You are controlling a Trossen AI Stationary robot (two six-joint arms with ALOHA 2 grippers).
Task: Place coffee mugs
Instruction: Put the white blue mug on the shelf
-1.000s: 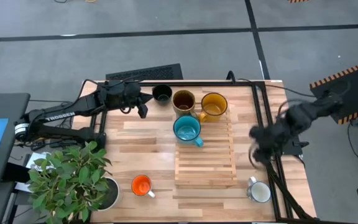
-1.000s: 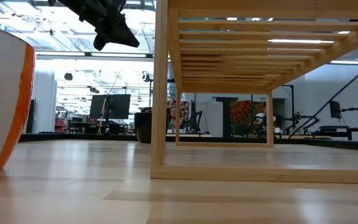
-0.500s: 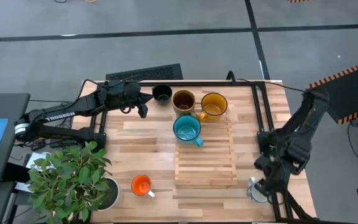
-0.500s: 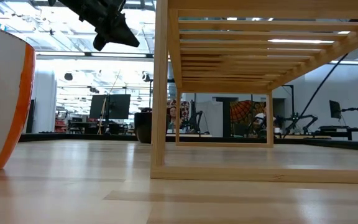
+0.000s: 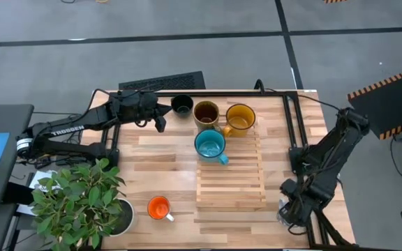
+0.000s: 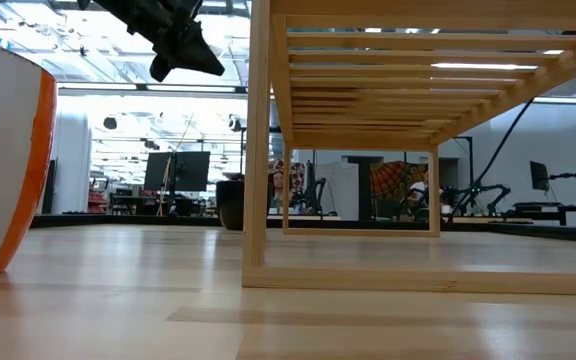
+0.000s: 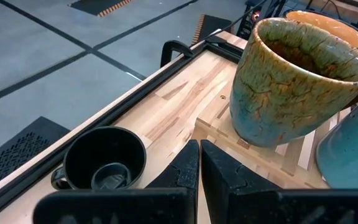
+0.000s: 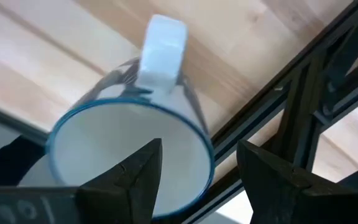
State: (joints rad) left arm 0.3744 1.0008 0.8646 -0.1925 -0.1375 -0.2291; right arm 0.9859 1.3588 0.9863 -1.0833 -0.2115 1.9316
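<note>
The white mug (image 8: 123, 134), blue-rimmed, stands near the table's near right corner, its handle (image 8: 162, 43) pointing away from my right gripper (image 8: 204, 168). That gripper (image 5: 289, 208) is open, one finger over the mug's mouth and one outside its rim, and mostly covers the mug in the high view. The brown mug (image 5: 206, 113), yellow mug (image 5: 241, 118) and teal mug (image 5: 210, 145) stand on the wooden rack (image 5: 230, 183). The black mug (image 5: 181, 104) stands on the table beside it. The orange mug (image 5: 158, 208) stands near the near edge. My left gripper (image 5: 160, 120) is shut, raised left of the black mug.
A potted plant (image 5: 82, 202) fills the near left corner. A black metal frame (image 5: 300, 139) runs along the table's right edge, close beside the white mug. A dark mat (image 5: 162, 81) lies beyond the far edge. Bare wood lies between the orange mug and the rack.
My right gripper has swung from beside the rack's right edge toward the table's near edge and come down over the white mug, which has kept its place. The left arm has stayed still.
</note>
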